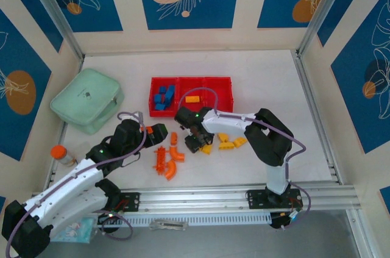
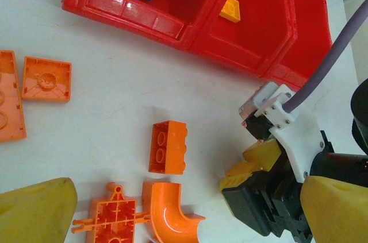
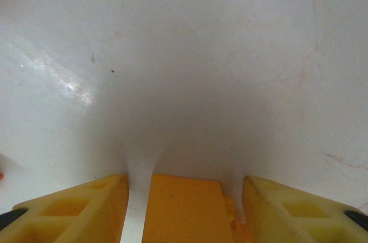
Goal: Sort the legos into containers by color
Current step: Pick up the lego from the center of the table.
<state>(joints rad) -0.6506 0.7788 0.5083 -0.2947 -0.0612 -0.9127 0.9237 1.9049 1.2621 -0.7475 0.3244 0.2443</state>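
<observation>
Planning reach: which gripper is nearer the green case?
Left. The left gripper is right of the case, above the orange bricks. The right gripper is farther right, past the left one, down around a yellow brick.

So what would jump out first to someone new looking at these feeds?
The bright red tray at the table's far middle, blue bricks heaped in its left compartment. Nearer, the right fingers bracket a yellow brick, with orange pieces scattered to their left.

The left arm (image 1: 73,191) and right arm (image 1: 226,122) share white shells, black joints, lilac cables (image 2: 325,70); the right gripper (image 3: 185,181) has yellow fingers (image 3: 75,211), seemingly with moulded hollows.
</observation>
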